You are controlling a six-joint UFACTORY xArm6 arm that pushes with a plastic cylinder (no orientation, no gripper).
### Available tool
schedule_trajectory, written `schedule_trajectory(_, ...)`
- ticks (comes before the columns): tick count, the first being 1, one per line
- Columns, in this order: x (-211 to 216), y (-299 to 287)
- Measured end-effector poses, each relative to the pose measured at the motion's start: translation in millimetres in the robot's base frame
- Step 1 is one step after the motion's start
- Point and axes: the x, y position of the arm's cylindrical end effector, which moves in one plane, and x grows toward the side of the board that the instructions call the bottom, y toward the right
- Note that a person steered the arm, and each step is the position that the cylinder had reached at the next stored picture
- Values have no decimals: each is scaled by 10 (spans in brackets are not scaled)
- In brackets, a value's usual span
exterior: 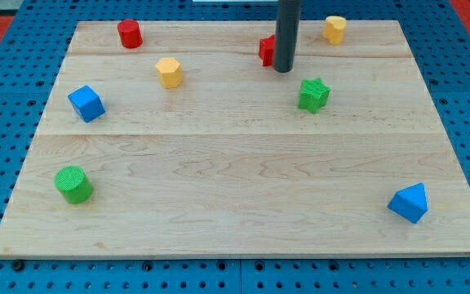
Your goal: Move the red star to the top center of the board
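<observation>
The red star [266, 51] lies near the top centre of the wooden board [243, 188], mostly hidden behind the dark rod. My tip [282, 69] rests on the board just right of and below the red star, touching or almost touching it. The rod rises straight out of the view's top.
A red cylinder [130, 33] is at top left, a yellow block [334, 28] at top right, a yellow hexagon [169, 72] left of centre, a green star [313, 94] below right of my tip. A blue cube [86, 103], green cylinder [73, 184] and blue block [409, 202] lie further off.
</observation>
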Motion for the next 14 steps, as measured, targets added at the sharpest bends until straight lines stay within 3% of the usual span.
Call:
schedule_trajectory(3, -238, 160)
schedule_trajectory(5, -331, -518)
schedule_trajectory(7, -131, -1059)
schedule_trajectory(8, -191, -805)
schedule_trajectory(14, -450, -806)
